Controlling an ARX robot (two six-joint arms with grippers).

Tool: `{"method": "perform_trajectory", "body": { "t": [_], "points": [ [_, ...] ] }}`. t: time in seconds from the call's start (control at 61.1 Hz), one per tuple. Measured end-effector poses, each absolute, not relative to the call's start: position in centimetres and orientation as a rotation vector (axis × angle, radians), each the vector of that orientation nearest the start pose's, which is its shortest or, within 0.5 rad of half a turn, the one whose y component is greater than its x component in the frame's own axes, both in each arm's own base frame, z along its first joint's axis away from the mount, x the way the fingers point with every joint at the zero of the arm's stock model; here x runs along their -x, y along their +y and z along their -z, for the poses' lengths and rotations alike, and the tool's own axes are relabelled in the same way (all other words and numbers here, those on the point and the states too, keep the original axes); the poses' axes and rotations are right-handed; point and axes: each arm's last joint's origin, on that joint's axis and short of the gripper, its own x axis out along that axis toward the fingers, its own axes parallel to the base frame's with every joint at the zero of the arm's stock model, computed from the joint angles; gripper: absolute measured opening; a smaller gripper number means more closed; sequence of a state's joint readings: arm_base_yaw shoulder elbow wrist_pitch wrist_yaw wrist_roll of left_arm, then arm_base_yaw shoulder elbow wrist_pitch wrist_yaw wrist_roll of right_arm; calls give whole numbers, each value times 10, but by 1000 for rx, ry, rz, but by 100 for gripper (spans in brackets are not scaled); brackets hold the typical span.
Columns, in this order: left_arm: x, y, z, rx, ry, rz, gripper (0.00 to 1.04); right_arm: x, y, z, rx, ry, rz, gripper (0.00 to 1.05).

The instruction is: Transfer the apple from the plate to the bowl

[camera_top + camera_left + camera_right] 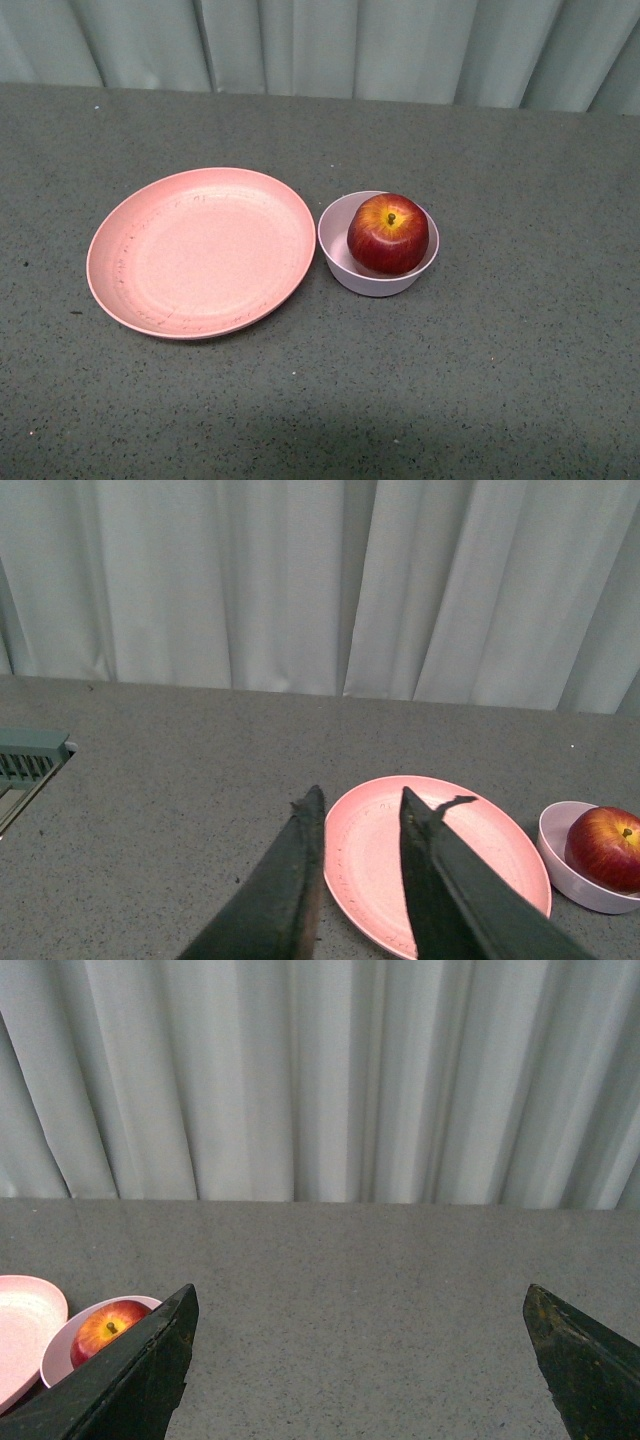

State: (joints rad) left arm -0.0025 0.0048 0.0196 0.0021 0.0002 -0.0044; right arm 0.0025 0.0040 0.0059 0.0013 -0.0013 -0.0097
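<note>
In the bowl (342, 262) the apple (388, 233) is seated; the plate (200, 252) is bare (task judged complete). Left end effector (362, 802) narrowly parted, right end effector (360, 1305) wide, both empty.

apple (388, 233) in bowl (345, 262) | bowl right of plate (200, 251) (rims touching)

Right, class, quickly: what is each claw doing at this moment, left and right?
Left claw: open with a narrow gap, holding nothing, drawn back from the pink plate.
Right claw: wide open, holding nothing; the apple sits in the bowl.
</note>
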Motion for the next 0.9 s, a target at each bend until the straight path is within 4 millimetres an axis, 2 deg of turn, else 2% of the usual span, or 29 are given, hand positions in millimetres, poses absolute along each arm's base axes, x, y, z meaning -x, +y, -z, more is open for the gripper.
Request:
{"method": "perform_trajectory", "body": {
  "t": [0.262, 0.327, 0.376, 0.425, 0.9],
  "points": [
    [-97, 0, -170, 4, -17, 3, 73, -98, 0, -165, 10, -3, -4, 95],
    [-97, 0, -170, 4, -17, 3, 91, -98, 0, -165, 10, -3, -4, 95],
    [-97, 0, -170, 4, -17, 2, 100, -98, 0, -165, 10, -3, -4, 95],
    [-97, 0, -170, 4, -17, 3, 97, -98, 0, -165, 10, -3, -4, 95],
    [-97, 0, -170, 4, -17, 3, 98, -98, 0, -165, 10, -3, -4, 95]
  ]
}}
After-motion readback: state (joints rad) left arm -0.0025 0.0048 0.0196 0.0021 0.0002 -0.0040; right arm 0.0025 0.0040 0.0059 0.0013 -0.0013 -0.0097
